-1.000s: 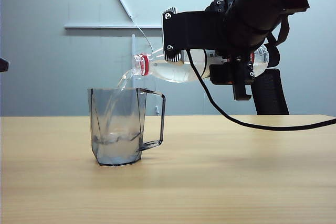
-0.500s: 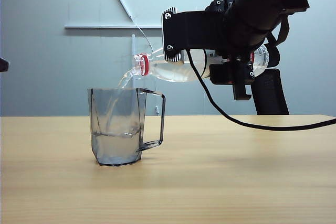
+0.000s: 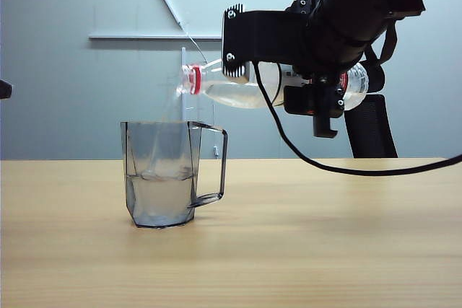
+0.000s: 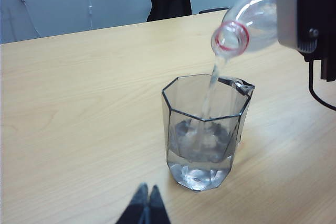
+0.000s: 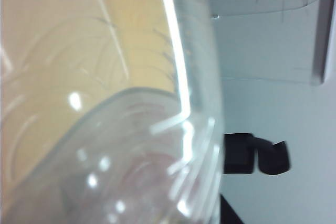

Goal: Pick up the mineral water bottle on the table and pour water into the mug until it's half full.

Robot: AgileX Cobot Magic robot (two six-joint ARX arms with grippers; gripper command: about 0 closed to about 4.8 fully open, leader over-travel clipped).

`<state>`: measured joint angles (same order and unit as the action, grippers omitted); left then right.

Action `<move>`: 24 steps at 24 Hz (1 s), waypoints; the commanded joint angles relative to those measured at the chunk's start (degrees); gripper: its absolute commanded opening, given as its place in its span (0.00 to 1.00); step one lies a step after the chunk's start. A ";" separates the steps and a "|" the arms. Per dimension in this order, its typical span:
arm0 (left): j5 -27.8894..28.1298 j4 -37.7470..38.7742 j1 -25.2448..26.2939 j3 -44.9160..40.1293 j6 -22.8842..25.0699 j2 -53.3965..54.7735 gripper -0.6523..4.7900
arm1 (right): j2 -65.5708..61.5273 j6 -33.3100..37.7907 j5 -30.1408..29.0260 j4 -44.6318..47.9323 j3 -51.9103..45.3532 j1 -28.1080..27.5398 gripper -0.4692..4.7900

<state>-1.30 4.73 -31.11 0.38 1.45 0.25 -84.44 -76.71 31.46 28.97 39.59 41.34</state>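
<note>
- Behind the table (image 3: 325,250), a dark office chair (image 3: 372,131) is standing against a grey wall, and a black cable (image 3: 346,167) is drooping from the right arm across the view of it.
- Nothing is blocking the mug (image 3: 162,174); only the right arm's black body is covering the middle of the mineral water bottle (image 3: 224,88) in the exterior view.
- Light wood with fine grain is making up the tabletop; the mug is smoky, transparent and faceted, with an angular handle turned toward the right arm.
- Clear ribbed plastic is forming the bottle, with a red neck ring.
- Lying nearly level above the mug, the bottle is pointing its mouth to the left of the exterior view — its long axis is running almost horizontal.
- Water (image 4: 212,80) is falling in 1 thin stream into the mug, which is sitting roughly half full.
- Right gripper (image 3: 317,95) is clamping the bottle's body in mid-air.
- Left gripper (image 4: 145,208) is hovering low near the mug, its 2 fingertips pressed together, holding nothing.
</note>
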 commanded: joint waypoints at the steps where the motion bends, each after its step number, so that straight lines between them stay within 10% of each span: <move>1: -0.02 -0.55 0.00 0.11 -0.17 0.09 0.12 | 0.50 5.42 -0.09 -0.09 0.61 0.04 0.62; 24: 0.00 -0.55 0.00 0.13 -0.17 0.09 0.12 | 0.52 69.42 -10.75 -0.09 -0.68 -1.62 0.62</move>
<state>-1.30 4.73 -31.11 0.38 1.45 0.25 -84.44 -12.05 21.54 24.21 39.40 40.23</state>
